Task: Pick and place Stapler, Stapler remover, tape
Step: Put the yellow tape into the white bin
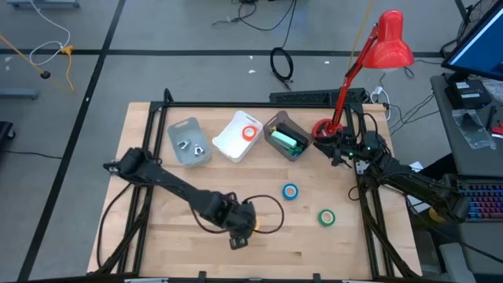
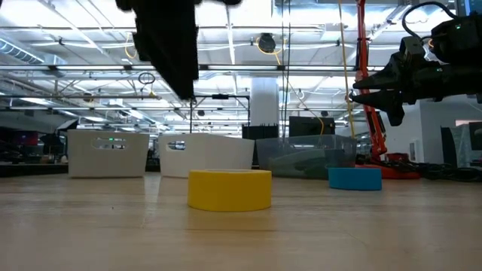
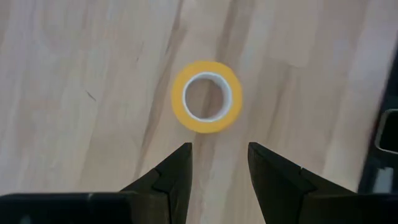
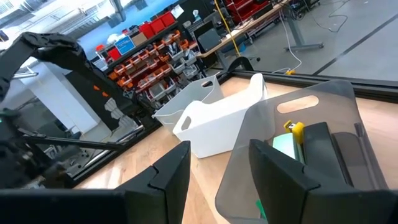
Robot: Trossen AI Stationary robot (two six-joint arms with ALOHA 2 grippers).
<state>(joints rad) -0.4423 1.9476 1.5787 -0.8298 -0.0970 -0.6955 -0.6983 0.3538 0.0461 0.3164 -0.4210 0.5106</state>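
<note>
Down near the front of the desk [image 1: 181, 244], left gripper [image 1: 240, 236] poised above the yellow tape roll [image 3: 206, 96], fingers [image 3: 171, 177] apart with nothing between them. From straight overhead, yellow roll almost wholly hidden under that gripper, only a sliver of colour showing at its side. At desk height, roll lying flat on the wood, gripper's upper part cut off by the upper edge, only a dark fingertip hanging above and left of the roll.

Blue tape roll [image 1: 291, 191] flat on the desk, right of the left gripper and well apart from it. Green tape roll [image 1: 326, 218] flat, nearer the right edge. Orange tape roll [image 1: 249, 132] inside the white bin [image 1: 228, 143]. Grey bin [image 1: 187, 134] to its left, two small metal pieces inside, too small to identify. Dark translucent bin [image 1: 277, 122] to its right, holding something green with a dark body beside it; partly veiled by the bin's wall, hard to name with certainty.

Right gripper [image 1: 339, 149] held in the air at the desk's back right corner, beside the red lamp [image 1: 391, 39], fingers [image 4: 277, 171] parted and empty, facing the dark bin.
</note>
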